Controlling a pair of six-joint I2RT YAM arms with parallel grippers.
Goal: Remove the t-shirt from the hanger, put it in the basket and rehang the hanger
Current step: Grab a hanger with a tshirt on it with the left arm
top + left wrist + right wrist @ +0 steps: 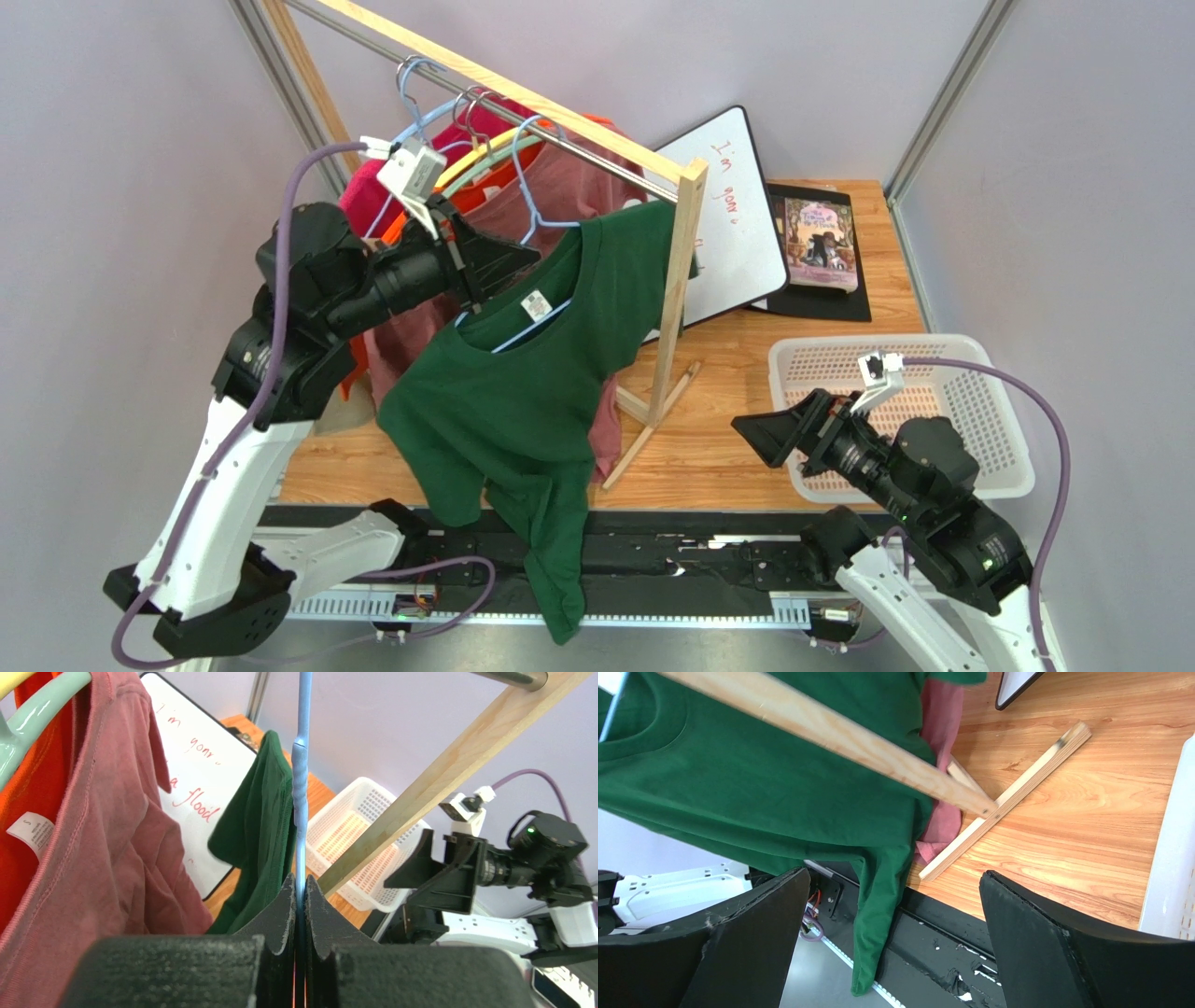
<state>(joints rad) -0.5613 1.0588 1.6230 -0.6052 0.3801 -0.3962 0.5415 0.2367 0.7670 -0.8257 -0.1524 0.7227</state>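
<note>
Two arms share the work at a crowded clothes rack. Nearest, the right gripper (769,424) waits empty with its jaws spread wide, at about four o'clock from the green t-shirt (512,406). The garment's hem trails over the near edge of the table (730,448). It hangs askew from a blue hanger (537,210), with one shoulder bunched up against the wooden post (680,266). At ten o'clock from the shirt, the left gripper (470,269) is clamped tight on the hanger's thin wire just above the collar. The hanger's hook appears to sit on the rail, among a pink shirt (119,854) and other garments. Farther back, at one o'clock, a whiteboard (737,210) leans on the table. A white basket (968,406) stands at three o'clock.

The job in hand looks like stripping the shirt while the left arm anchors the hanger. Done well, that grip holds steady. The right gripper would pinch the cloth at the shoulder by the post and draw it down off the hanger's end. Dragging across the post or snagging the pink shirt would spoil the move.
</note>
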